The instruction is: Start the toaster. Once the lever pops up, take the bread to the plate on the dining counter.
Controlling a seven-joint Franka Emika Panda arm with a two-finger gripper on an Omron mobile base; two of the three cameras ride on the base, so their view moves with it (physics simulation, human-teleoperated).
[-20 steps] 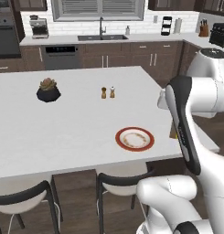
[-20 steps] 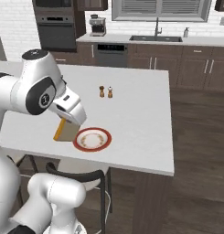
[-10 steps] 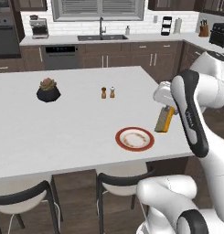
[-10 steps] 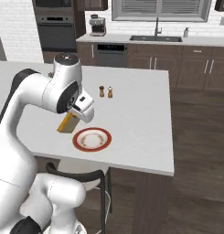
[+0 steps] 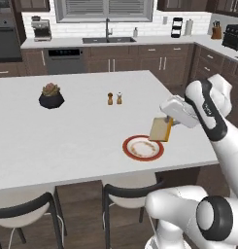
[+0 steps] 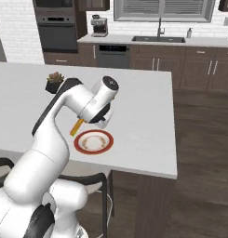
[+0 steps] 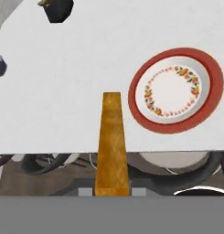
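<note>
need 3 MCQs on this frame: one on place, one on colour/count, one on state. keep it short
1. Where is the bread?
A. flat on the plate
B. held in the gripper above the dining counter, beside the plate
C. in the sink

2. How many small shakers stand mid-counter?
A. one
B. two
C. four

3. What is the plate's state?
A. bare
B. carrying the slice
C. upside down

Answers: 1 B, the slice hangs edge-on from the gripper, off the plate in the hand view. 2 B, a dark one and a pale one stand side by side. 3 A, its patterned centre shows uncovered.
</note>
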